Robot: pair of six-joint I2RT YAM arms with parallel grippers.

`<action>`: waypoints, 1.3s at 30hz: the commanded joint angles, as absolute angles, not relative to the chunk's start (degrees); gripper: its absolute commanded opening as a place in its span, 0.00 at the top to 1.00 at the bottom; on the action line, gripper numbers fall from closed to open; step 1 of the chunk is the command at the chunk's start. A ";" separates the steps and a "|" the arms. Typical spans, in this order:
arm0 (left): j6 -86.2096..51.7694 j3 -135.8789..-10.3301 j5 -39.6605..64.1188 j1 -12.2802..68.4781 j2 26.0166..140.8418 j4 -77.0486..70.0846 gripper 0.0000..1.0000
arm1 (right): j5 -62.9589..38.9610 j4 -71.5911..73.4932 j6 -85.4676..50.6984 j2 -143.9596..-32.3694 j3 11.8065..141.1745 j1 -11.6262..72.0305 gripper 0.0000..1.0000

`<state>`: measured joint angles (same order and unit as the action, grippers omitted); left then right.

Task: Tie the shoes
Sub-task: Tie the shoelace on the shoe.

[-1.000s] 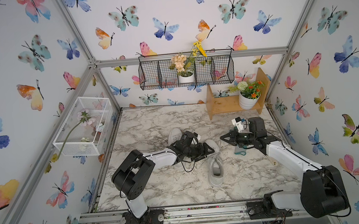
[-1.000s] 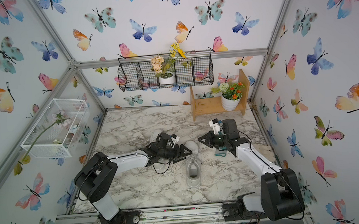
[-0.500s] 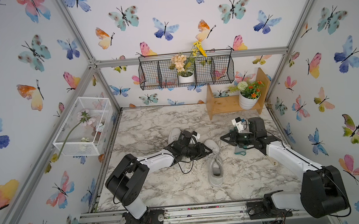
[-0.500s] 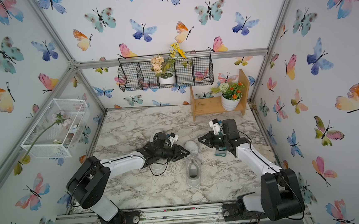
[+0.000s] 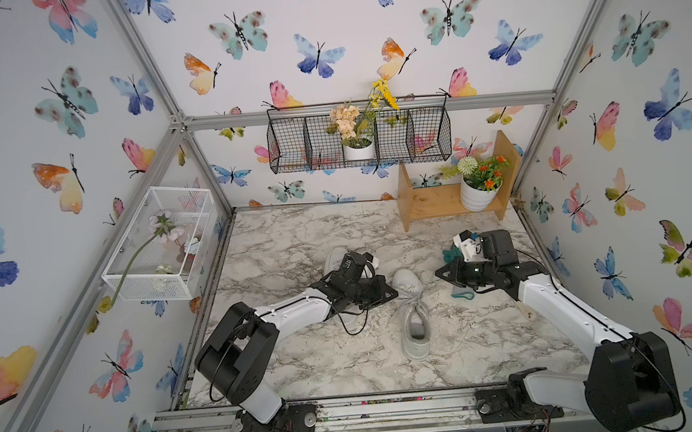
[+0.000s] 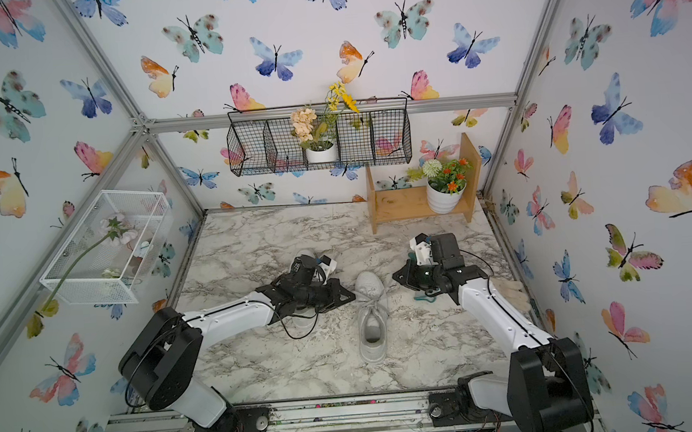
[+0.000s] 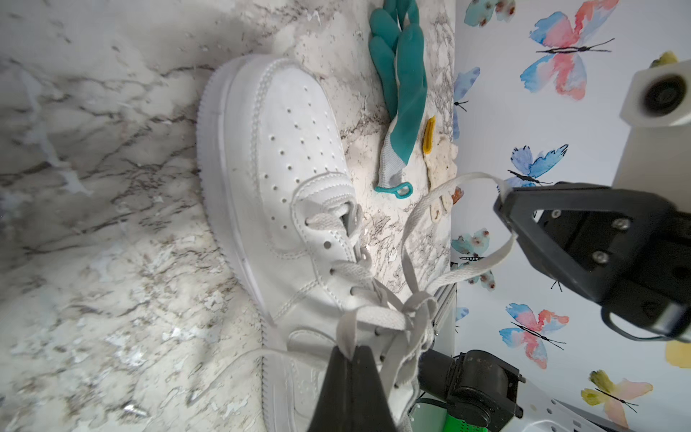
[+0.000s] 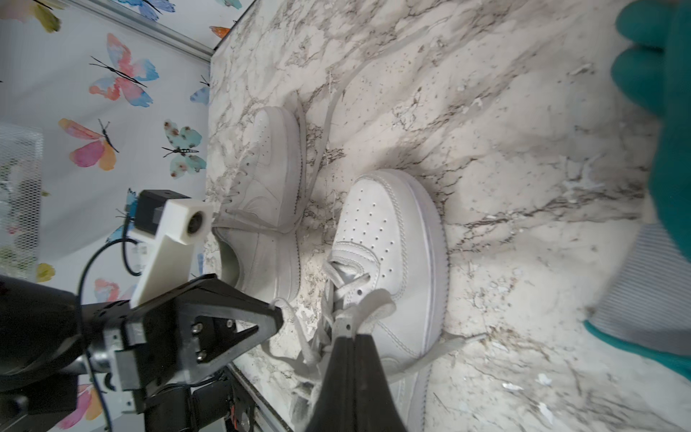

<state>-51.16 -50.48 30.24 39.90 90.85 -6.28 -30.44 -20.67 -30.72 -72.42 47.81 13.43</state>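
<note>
The shoes are white sneakers on the marble table. One shoe lies mid-table, toe to the back, with its laces crossed in a loose knot. The other shoe sits mostly hidden behind my left arm. My left gripper is shut on a lace loop at the left of the middle shoe. My right gripper is shut on the other lace loop, held up to the right of that shoe.
A teal glove lies on the table under my right arm. A wooden shelf with a flower pot stands at the back right. A black wire basket hangs on the back wall, a white mesh box on the left wall.
My left gripper's jaws have closed onto the lace loop. The right arm has moved a little to the right with its lace.
</note>
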 commanded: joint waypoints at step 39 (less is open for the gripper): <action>-47.88 -43.17 25.79 30.24 83.44 -4.19 1.00 | -2.83 -33.75 -22.59 -73.12 50.54 13.19 0.98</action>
